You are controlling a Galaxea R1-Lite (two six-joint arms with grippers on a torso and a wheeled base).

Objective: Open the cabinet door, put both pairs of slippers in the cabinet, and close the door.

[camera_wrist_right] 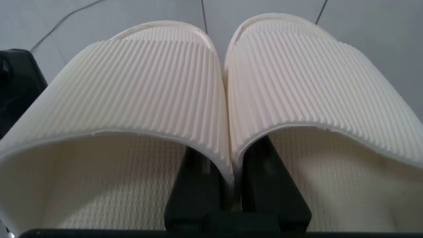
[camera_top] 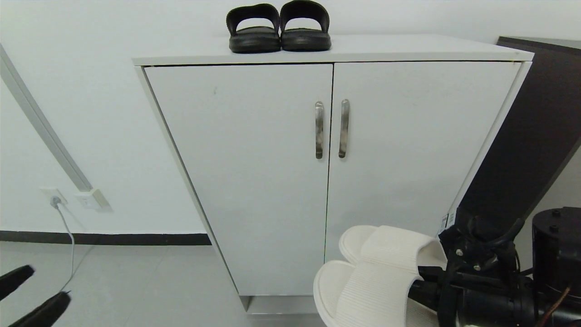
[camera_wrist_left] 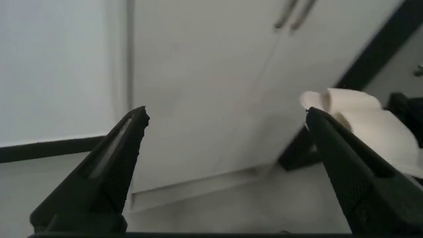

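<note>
White wall backs a shut white two-door cabinet with a pair of black rubber slippers on top. Right claw is clamped on a pair of white ribbed slippers low before the cabinet's right door; left claw hangs with fingers apart.

The head camera looks forward and down from close in front of the cabinet, whose front fills the middle of the frame. The black slippers sit at top centre and the white slippers at lower right. The left wrist camera looks out between the spread fingers of the left gripper, from lower and off to the side. It shares the cabinet front and white slippers with the head view. The right wrist camera sits tight against the white slippers, facing the floor beyond.
</note>
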